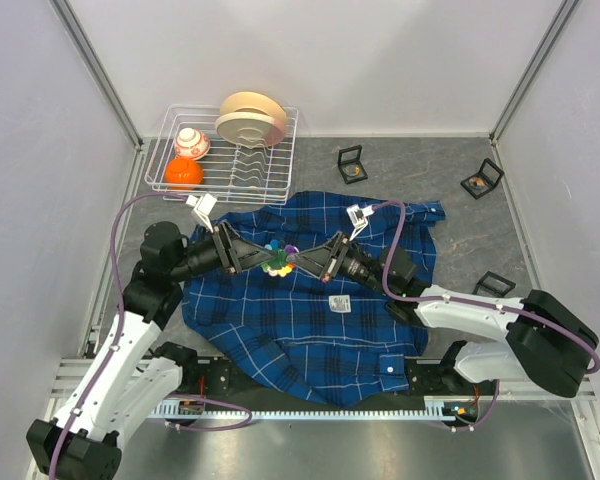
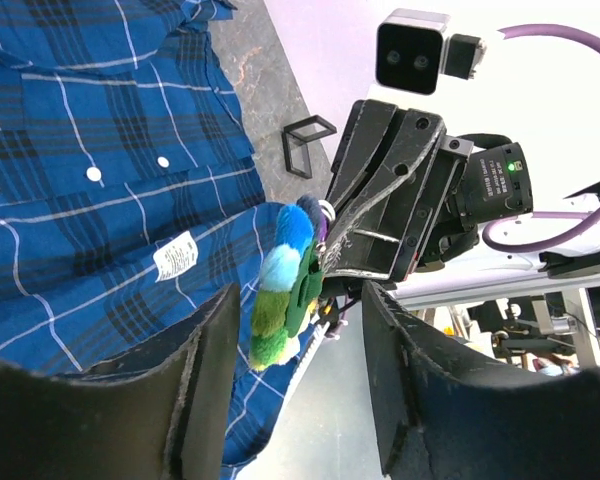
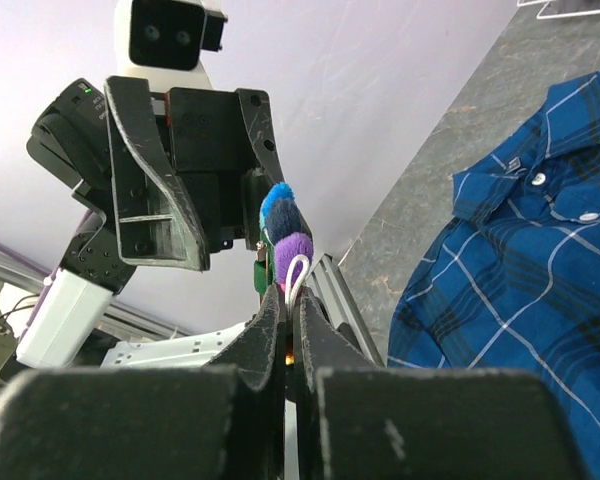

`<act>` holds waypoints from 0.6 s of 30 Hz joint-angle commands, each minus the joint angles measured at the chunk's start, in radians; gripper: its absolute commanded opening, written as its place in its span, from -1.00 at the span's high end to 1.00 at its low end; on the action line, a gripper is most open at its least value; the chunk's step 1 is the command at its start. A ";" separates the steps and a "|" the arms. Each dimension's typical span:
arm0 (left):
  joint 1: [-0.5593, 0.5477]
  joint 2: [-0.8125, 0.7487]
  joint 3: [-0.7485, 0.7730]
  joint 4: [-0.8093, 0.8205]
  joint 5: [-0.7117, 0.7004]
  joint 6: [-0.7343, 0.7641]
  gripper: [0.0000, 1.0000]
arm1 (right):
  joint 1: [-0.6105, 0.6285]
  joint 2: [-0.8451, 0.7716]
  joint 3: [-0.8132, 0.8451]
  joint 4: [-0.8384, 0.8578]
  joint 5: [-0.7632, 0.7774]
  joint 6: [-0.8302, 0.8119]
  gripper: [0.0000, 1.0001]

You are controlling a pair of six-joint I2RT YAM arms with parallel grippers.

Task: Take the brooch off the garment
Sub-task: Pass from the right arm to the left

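The garment (image 1: 310, 320), a dark-blue plaid shirt, lies spread on the grey table and also shows in the left wrist view (image 2: 90, 200) and the right wrist view (image 3: 540, 260). The brooch (image 1: 278, 258), a cluster of blue, green and purple pom-poms, hangs in the air above the shirt. My right gripper (image 1: 298, 262) (image 3: 292, 300) is shut on the white loop of the brooch (image 3: 285, 235). My left gripper (image 1: 263, 262) (image 2: 300, 310) faces it, open. Its fingers (image 2: 205, 350) flank the brooch (image 2: 280, 285) without touching it.
A white wire dish rack (image 1: 170, 175) at the back left holds plates (image 1: 250, 118), a patterned bowl (image 1: 191, 143) and an orange ball (image 1: 183, 172). Small black stands (image 1: 351, 163) (image 1: 480, 180) (image 1: 494, 283) sit on the table's right side. Walls close in left, right and back.
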 commanded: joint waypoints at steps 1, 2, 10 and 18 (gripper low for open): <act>-0.015 0.018 -0.003 0.043 -0.012 -0.028 -0.07 | 0.007 -0.037 0.040 0.004 0.035 -0.029 1.00; -0.018 0.021 -0.003 0.043 -0.011 -0.028 -0.06 | 0.007 -0.037 0.040 0.004 0.037 -0.029 1.00; -0.053 0.059 0.009 0.061 -0.017 -0.023 -0.08 | 0.008 -0.033 0.050 -0.006 0.032 -0.034 1.00; -0.072 0.087 0.011 0.063 -0.027 -0.023 0.06 | 0.010 -0.042 0.058 -0.019 0.032 -0.045 1.00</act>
